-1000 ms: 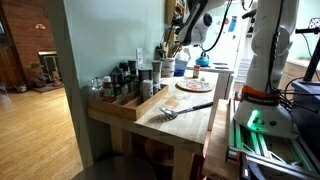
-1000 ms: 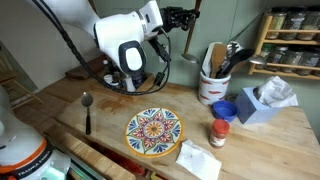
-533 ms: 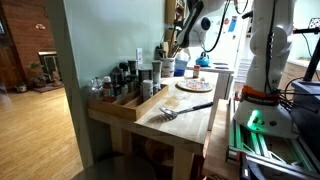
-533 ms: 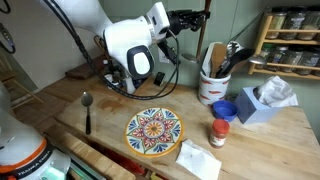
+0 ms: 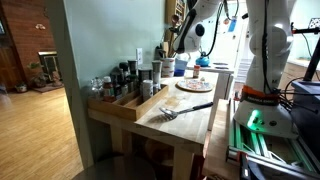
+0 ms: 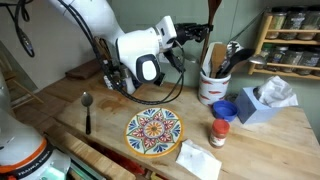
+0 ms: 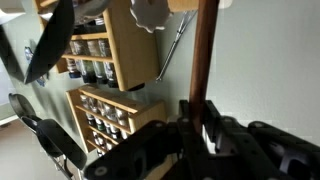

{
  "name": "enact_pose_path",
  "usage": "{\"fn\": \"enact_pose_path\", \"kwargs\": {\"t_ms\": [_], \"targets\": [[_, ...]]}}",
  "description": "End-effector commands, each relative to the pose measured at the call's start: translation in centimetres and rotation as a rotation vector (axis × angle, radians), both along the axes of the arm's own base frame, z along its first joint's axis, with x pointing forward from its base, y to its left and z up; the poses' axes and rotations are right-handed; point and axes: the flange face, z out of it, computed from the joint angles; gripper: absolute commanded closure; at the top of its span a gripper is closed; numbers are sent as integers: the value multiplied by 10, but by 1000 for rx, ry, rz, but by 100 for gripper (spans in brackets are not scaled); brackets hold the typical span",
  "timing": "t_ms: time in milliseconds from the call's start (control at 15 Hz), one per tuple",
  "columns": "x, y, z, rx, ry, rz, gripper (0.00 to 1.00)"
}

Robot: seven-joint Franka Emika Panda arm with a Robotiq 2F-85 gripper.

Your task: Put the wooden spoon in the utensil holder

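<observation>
One arm only was present, so nearness between arms did not arise. In an exterior view the gripper [image 6: 198, 33] stood above the table, left of the utensil holder and higher than it. The wrist view showed its jaws closed on the wooden spoon [image 7: 203, 60], with the shaft passing between the fingers [image 7: 226, 132]. In the exterior view the wooden spoon [image 6: 212, 12] had its long axis near upright and ran out of the top of the picture. The handle end pointed down.

The utensil holder [image 6: 211, 90] stood upright on the table, below the held spoon and slightly to its right, and apart from it. Its mouth was partly filled by pale wooden utensils [image 6: 216, 55] and dark utensils [image 6: 233, 58].

Judgement: the coming move calls for a short shift rightward, then a straight descent along the spoon's own axis. The chief risk is fouling on the utensils already in the holder.
</observation>
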Motion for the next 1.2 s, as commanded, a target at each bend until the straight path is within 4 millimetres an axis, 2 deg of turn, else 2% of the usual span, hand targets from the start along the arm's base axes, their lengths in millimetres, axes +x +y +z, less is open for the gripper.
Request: {"fn": "enact_pose_path", "kwargs": {"t_ms": [0,200,400,800,1133], "targets": [[11,-13,-17,-21,-11,-37,95],[20,-26,-13,-37,-40,-73,95],[28,-32,-19,-43,-45,-84,95],[41,-21,-60,-12,15,-47,95],[43,-12,-94,32,72,-27,95]]}}
